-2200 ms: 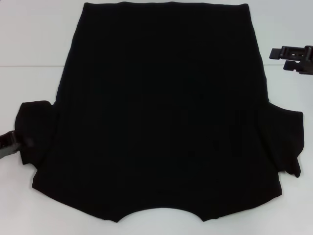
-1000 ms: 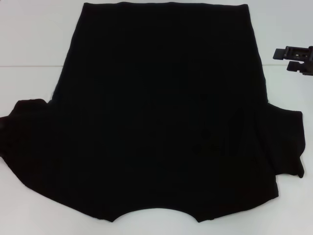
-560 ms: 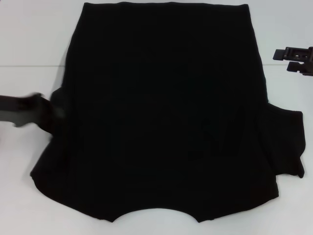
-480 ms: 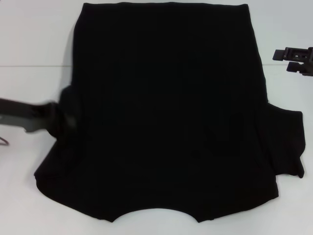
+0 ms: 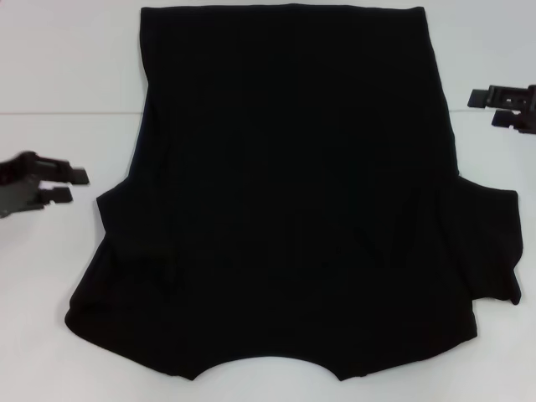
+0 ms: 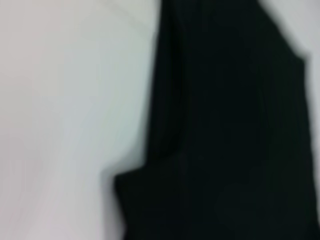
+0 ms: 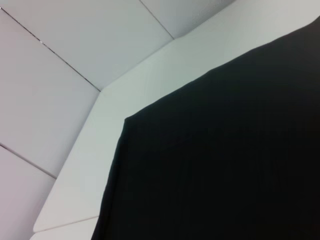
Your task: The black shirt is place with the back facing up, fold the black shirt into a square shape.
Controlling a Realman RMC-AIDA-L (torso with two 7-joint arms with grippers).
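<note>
Compared with half a second ago: left sleeve now folded in over the body of the black shirt (image 5: pixel 289 201), no longer spread out to the side; left gripper (image 5: pixel 77 186) let go and drawn back out onto the bare white table (image 5: pixel 50 75), where before it sat blurred against the cloth edge. Right sleeve unchanged, sticking out on the far side from that claw.

Nearest the robot: curved neckline and shoulders of the shirt, back up, lying flat. Just inward of the left gripper: the tucked-in sleeve edge, forming a small notch in the shirt's side. Left gripper clear of the cloth, fingers parted a narrow way, nothing between them, nothing touched. In the left wrist view, only the shirt (image 6: pixel 225 130) edge beside the table (image 6: pixel 60 110); own fingers not shown.

Farther off: right gripper (image 5: pixel 479 109) hovering above the table just beyond the shirt's other side, near the hem end, fingers wide apart, empty, apart from the cloth. Hem at the far edge, straight. In the right wrist view, a hem corner of the shirt (image 7: pixel 220 160) on the table (image 7: pixel 145 85).
</note>
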